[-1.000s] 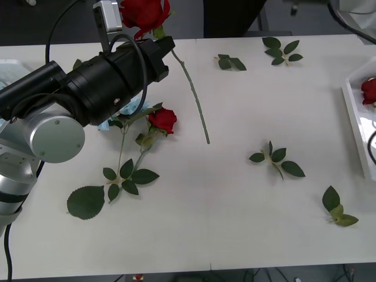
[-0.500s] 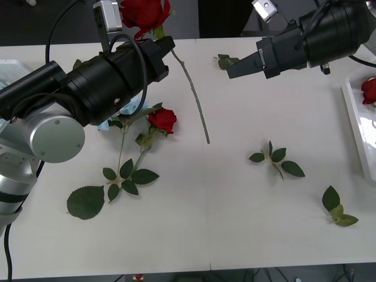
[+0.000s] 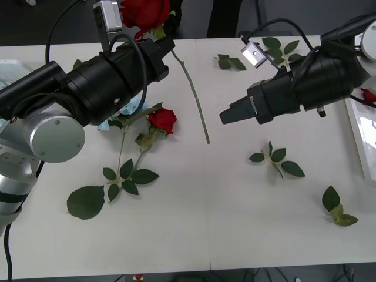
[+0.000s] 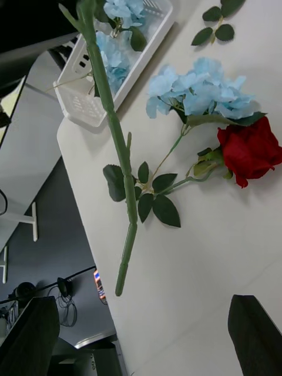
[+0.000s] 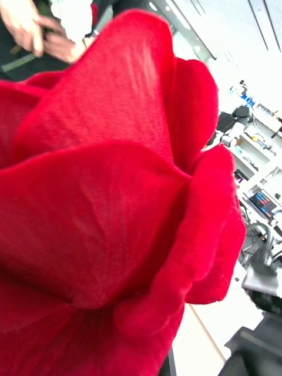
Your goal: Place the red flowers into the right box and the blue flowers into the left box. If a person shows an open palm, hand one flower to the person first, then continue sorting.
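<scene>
place: lab/office | cues: white table; monitors; ceiling light strips

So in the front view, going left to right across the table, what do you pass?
Large loose green leaf → small red rose lying on the table → hanging thin green stem → black right gripper → green leaf sprig → white plastic right box.

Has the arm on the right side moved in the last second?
Yes. The right end effector has swung in from outside the front view, down and leftward across the table, toward the hanging stem of the held red rose.
</scene>
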You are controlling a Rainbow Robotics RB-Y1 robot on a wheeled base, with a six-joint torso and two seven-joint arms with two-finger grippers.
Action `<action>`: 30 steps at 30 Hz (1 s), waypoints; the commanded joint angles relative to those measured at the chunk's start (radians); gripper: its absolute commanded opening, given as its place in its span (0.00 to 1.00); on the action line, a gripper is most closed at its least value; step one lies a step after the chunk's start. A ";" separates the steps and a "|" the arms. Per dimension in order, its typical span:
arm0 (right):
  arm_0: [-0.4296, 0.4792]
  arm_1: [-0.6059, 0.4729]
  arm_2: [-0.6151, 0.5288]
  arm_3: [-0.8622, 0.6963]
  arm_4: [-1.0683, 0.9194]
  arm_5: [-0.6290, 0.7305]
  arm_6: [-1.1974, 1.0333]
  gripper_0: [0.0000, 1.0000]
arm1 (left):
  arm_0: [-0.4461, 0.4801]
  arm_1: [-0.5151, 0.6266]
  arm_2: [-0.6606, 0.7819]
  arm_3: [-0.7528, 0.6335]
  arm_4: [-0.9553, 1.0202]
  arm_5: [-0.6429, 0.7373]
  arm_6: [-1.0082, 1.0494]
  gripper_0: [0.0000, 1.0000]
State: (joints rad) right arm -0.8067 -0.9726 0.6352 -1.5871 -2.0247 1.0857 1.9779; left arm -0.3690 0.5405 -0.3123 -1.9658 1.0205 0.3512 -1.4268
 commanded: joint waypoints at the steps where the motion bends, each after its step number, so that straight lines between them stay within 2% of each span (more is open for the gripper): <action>1: 0.020 -0.003 -0.008 -0.070 0.061 -0.029 -0.091 0.83 | -0.041 -0.007 -0.010 -0.016 -0.008 -0.015 0.020 0.00; 4: 0.023 0.022 -0.008 -0.073 0.087 -0.039 -0.105 0.83 | -0.041 -0.007 -0.010 -0.016 -0.008 -0.015 0.020 0.00; 5: 0.024 0.031 -0.008 -0.073 0.095 -0.046 -0.109 0.80 | -0.041 -0.007 -0.010 -0.016 -0.008 -0.015 0.020 0.00; 9: 0.037 0.055 -0.008 -0.073 0.127 -0.072 -0.126 0.45 | -0.041 -0.007 -0.010 -0.016 -0.008 -0.015 0.020 0.00; 11: 0.040 0.064 -0.008 -0.073 0.144 -0.072 -0.133 0.33 | -0.041 -0.007 -0.010 -0.016 -0.008 -0.015 0.020 0.00; 17: 0.047 0.086 -0.008 -0.076 0.149 -0.072 -0.157 0.32 | -0.041 -0.007 -0.010 -0.016 -0.008 -0.015 0.020 0.00; 18: 0.047 0.089 -0.006 -0.077 0.149 -0.072 -0.160 0.29 | -0.041 -0.007 -0.010 -0.016 -0.008 -0.015 0.020 0.00; 19: 0.047 0.092 -0.008 -0.077 0.149 -0.072 -0.165 0.15 | -0.041 -0.007 -0.010 -0.016 -0.008 -0.015 0.020 0.00; 21: 0.049 0.097 -0.008 -0.079 0.152 -0.072 -0.172 0.01 | -0.041 -0.007 -0.010 -0.016 -0.008 -0.015 0.020 0.00; 30: 0.049 0.095 -0.008 -0.122 0.228 -0.076 -0.267 0.00 | -0.041 -0.007 -0.010 -0.016 -0.008 -0.015 0.020 0.00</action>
State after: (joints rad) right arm -0.7663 -0.8986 0.6352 -1.6597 -1.8217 1.0215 1.7498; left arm -0.3690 0.5405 -0.3123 -1.9658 1.0205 0.3512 -1.4268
